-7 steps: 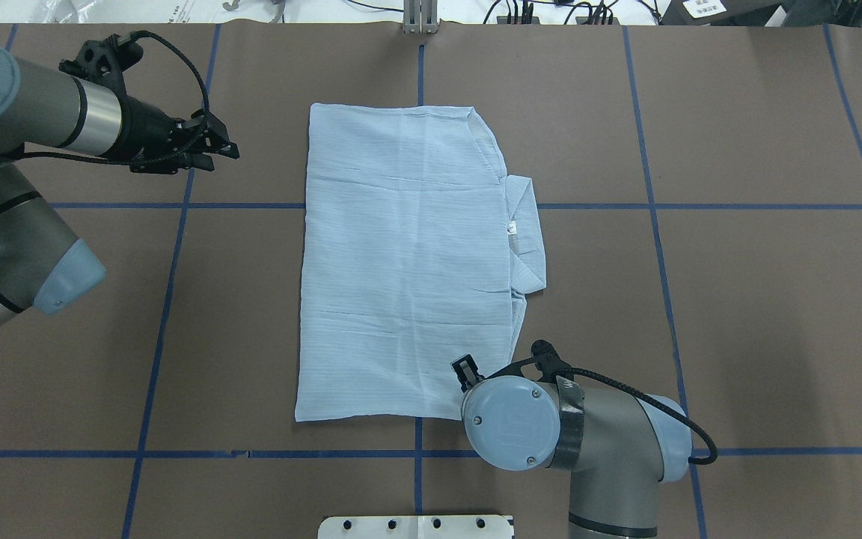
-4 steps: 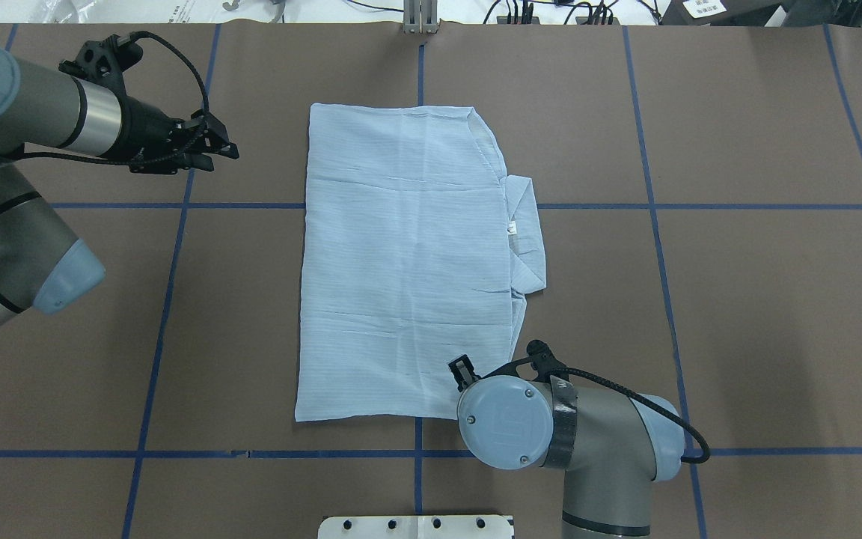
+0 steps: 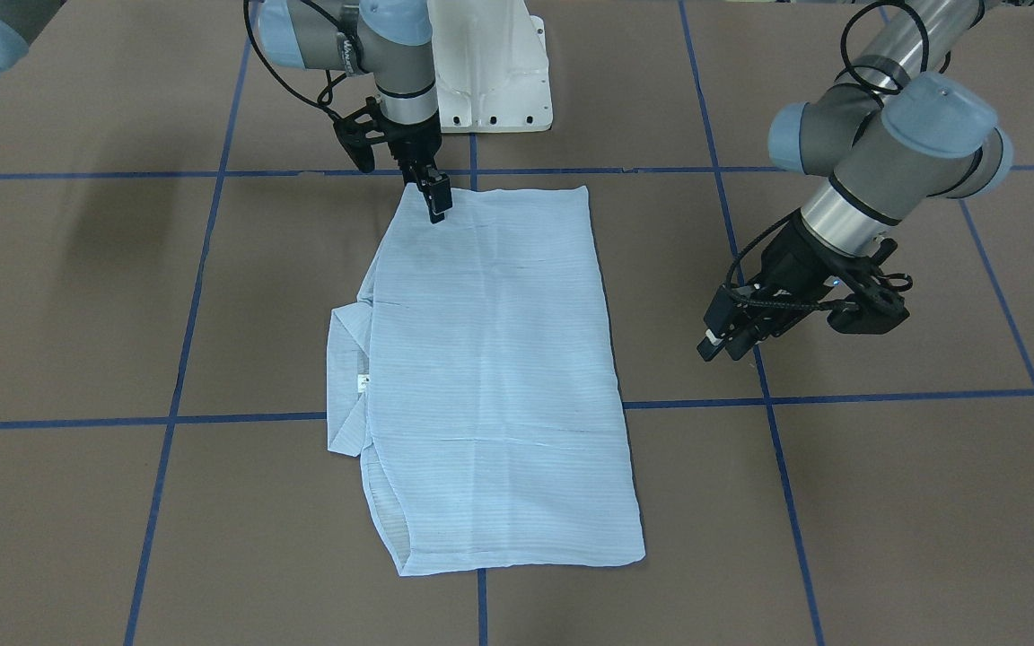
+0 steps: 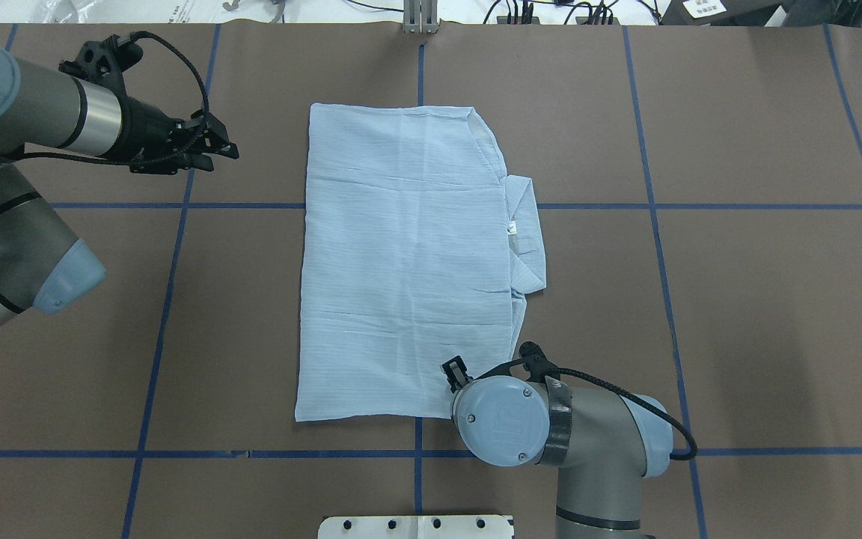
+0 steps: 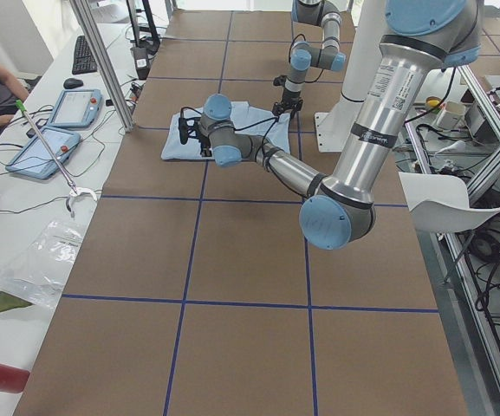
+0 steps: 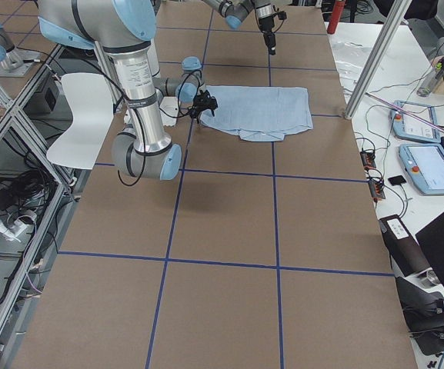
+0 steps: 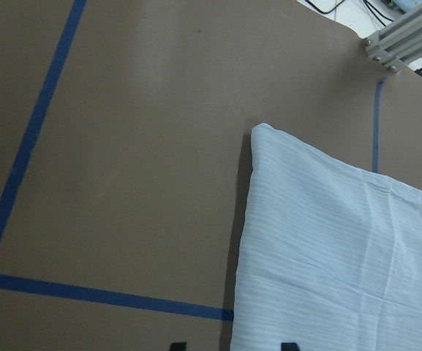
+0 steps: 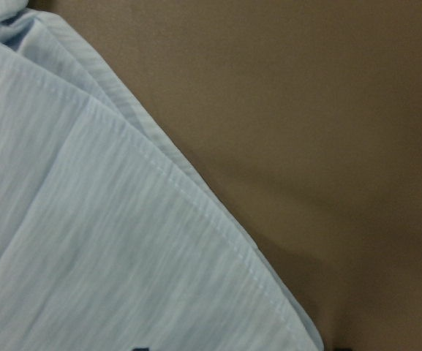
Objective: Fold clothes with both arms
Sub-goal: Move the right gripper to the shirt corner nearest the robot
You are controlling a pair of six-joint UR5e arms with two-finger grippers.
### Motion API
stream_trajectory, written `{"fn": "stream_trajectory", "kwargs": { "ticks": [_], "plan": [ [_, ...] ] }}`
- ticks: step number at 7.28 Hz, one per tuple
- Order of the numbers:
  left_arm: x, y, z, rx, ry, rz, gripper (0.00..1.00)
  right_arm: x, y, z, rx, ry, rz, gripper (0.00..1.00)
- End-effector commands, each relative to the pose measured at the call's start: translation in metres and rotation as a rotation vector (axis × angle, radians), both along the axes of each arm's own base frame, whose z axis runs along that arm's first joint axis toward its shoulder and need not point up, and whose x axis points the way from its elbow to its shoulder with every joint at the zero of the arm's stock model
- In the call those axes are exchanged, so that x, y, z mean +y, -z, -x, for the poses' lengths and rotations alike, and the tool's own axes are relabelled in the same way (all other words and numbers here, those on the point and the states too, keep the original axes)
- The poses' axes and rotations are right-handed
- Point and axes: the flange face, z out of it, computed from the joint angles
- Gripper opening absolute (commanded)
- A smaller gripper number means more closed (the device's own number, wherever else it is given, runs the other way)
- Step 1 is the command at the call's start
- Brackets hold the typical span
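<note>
The pale blue shirt (image 4: 408, 262) lies flat on the brown table, folded into a tall rectangle, its collar (image 4: 527, 232) sticking out on the right side. My right gripper (image 3: 438, 208) points straight down onto the shirt's corner nearest the robot; in the overhead view the wrist hides it. The right wrist view shows that corner (image 8: 108, 241) very close, with dark fingertips set wide apart at the bottom edge, so it reads as open. My left gripper (image 4: 225, 148) hovers open, left of the shirt and apart from it, with nothing between its fingers (image 7: 289, 345).
The white pedestal base (image 3: 490, 81) stands at the table's robot side. Blue tape lines (image 4: 169, 299) divide the table into squares. An aluminium post (image 4: 420, 19) stands at the far edge. A side bench holds tablets (image 5: 59, 130), with a person beside it.
The right arm's wrist has shifted a little left and farther over the shirt's near corner. The left arm and the shirt have not moved.
</note>
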Motion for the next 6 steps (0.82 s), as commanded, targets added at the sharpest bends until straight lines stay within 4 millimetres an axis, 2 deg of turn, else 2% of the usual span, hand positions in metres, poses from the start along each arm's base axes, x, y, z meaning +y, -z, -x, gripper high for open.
{"fn": "stream_trajectory", "kwargs": {
  "ticks": [1,6],
  "plan": [
    [0.0003,0.0,-0.0006,0.001,0.001,0.004,0.53,0.0011,0.0007,-0.0022,-0.007,0.006,-0.002,0.0],
    [0.0008,0.0012,0.0011,0.006,0.005,0.008,0.53,-0.0056,0.0081,-0.0107,-0.02,0.01,0.009,0.0]
  ]
}}
